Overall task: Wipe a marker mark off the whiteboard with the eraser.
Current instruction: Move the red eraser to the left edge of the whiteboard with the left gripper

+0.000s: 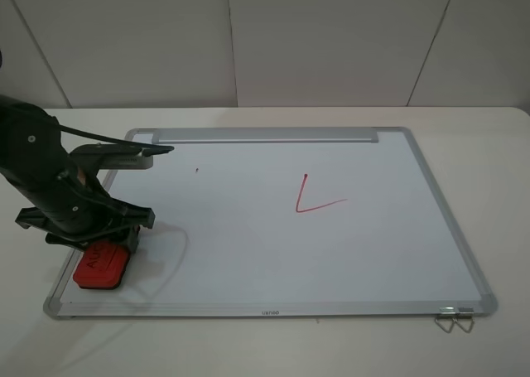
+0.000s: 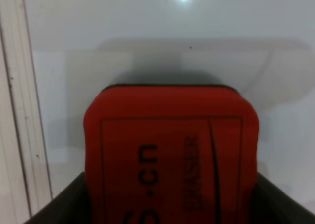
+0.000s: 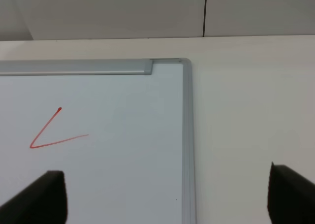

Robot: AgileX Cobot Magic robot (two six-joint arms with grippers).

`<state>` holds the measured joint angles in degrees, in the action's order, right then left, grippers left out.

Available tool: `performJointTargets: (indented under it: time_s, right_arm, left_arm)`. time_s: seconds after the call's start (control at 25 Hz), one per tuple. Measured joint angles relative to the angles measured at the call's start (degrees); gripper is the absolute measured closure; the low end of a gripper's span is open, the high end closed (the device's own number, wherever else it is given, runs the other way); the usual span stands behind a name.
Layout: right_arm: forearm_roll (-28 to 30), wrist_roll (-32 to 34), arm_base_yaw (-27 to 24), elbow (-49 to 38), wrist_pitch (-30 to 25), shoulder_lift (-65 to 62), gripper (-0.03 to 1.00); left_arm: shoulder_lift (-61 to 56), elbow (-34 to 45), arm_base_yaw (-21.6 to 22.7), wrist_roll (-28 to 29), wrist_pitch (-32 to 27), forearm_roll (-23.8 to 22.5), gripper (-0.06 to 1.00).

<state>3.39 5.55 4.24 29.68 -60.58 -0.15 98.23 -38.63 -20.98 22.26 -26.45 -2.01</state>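
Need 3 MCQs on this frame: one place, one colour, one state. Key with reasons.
1. Where on the whiteboard is the eraser, seen from the high view?
A) lower-left corner
B) centre
C) by the far tray strip

2. What colour is the angled mark?
A) blue
B) red
C) black

3. How does the right tool stand?
A) shut on the eraser
B) shut, empty
C) open, empty

Key:
1 A: it lies just inside the frame's lower-left corner, held in the left tool.
2 B: both strokes are red.
3 C: its fingers stand wide apart with nothing between them.
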Motion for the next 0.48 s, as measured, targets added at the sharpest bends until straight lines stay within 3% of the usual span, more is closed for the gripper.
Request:
performJointTargets:
  time_s: [0.24,0.4,0.48]
  right_arm:
    - [0.0,0.0,0.0,0.0,0.0,0.0,0.24]
    - [0.0,0.0,0.0,0.0,0.0,0.0,0.24]
    - [0.0,0.0,0.0,0.0,0.0,0.0,0.24]
  left_arm:
    - [0.0,0.2,1.4,0.1,1.8,-0.1,0.37]
    - [0.0,0.2,1.5,0.1,2.8,-0.1,0.22]
    - [0.0,0.2,1.5,0.1,2.9,-0.1,0.20]
